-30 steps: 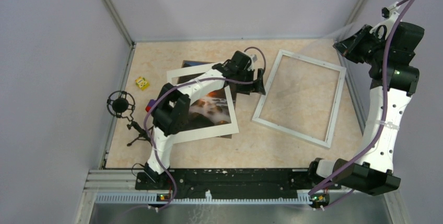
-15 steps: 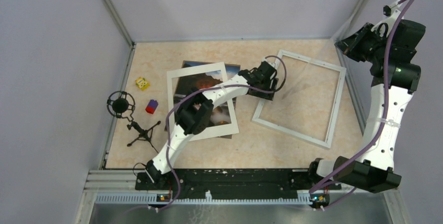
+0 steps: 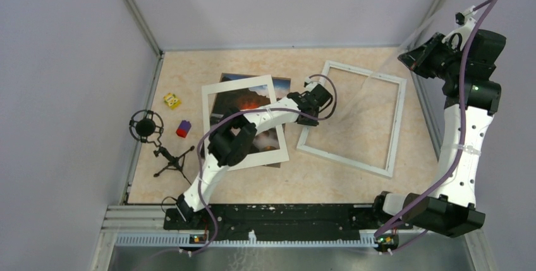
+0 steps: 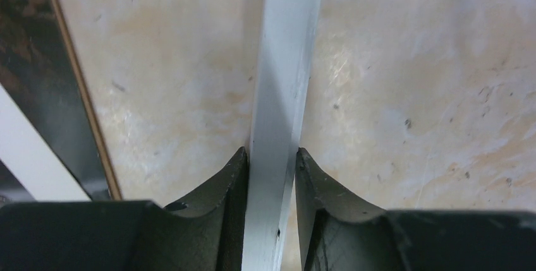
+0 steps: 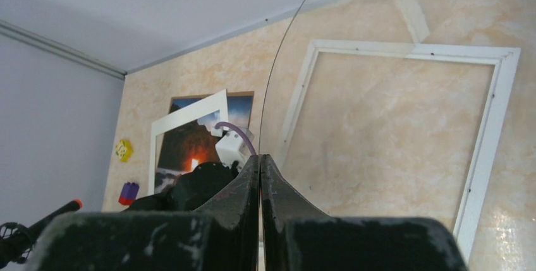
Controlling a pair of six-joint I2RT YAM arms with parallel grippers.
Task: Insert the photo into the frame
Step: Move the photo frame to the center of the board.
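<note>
gripping entry: left gripper (image 4: 273,163), jaws clenched on the left bar of the frame (image 3: 342,161), one finger each side of the bar; frame flat on the table (image 3: 202,69), its opening spreading to the right of these jaws; photo (image 3: 245,102) flat under a white mat (image 3: 206,126), just left of the same jaws, apart from the frame; right gripper (image 5: 260,160) high over the frame's far right corner, jaws pinched on the edge of a clear pane (image 5: 354,24) reaching ahead of them
</note>
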